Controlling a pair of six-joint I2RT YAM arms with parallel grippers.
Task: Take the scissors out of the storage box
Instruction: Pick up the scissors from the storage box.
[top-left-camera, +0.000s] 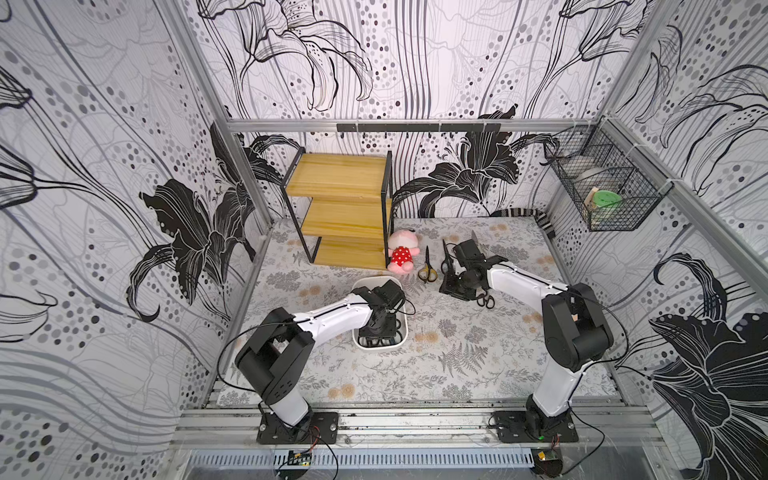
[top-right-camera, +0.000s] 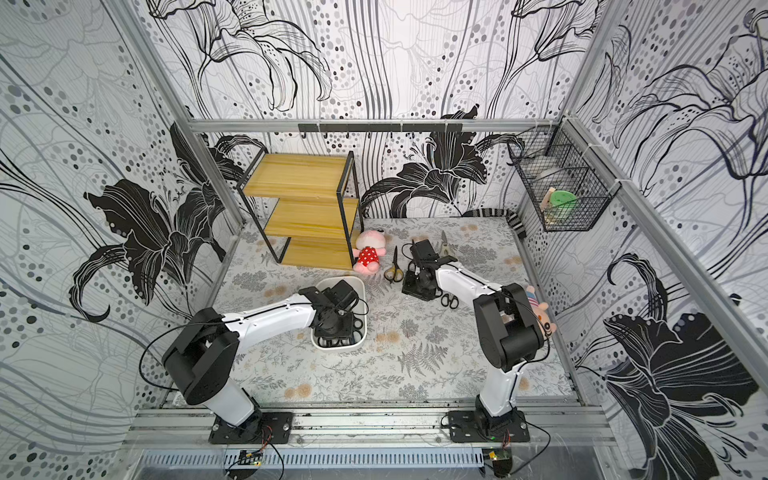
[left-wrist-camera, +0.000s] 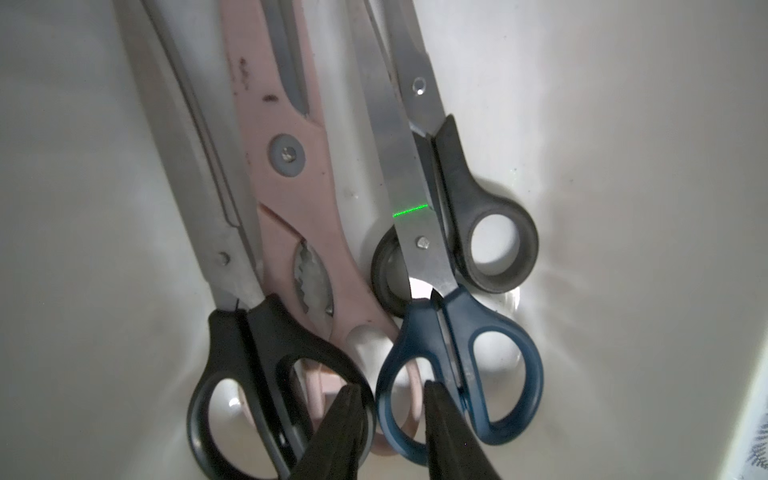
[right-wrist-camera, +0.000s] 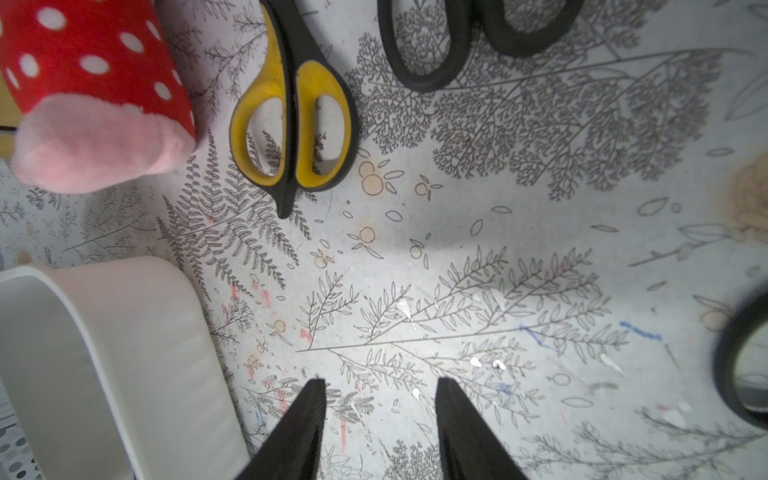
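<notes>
Your left gripper is down in the near, 6 o'clock end of the shallow white plastic storage box. Its jaws stand narrowly apart on either side of one loop of the blue-handled scissors; you cannot tell whether they pinch it. Crowded beside that pair lie a black-handled pair, a long pale pink pair and a grey-black-handled pair, with little room between the handles.

Your right gripper hangs with its jaws apart over the bare leaf-printed surface, gripping nothing. In a top view, the yellow-and-black scissors lie at 11 o'clock from it. Small black scissors lie at about 3 o'clock and the box rim at 8 o'clock. At 10 o'clock a pink plush toy in a red spotted dress sits against the wooden shelf unit. Your widest open surface lies at 6 o'clock.
</notes>
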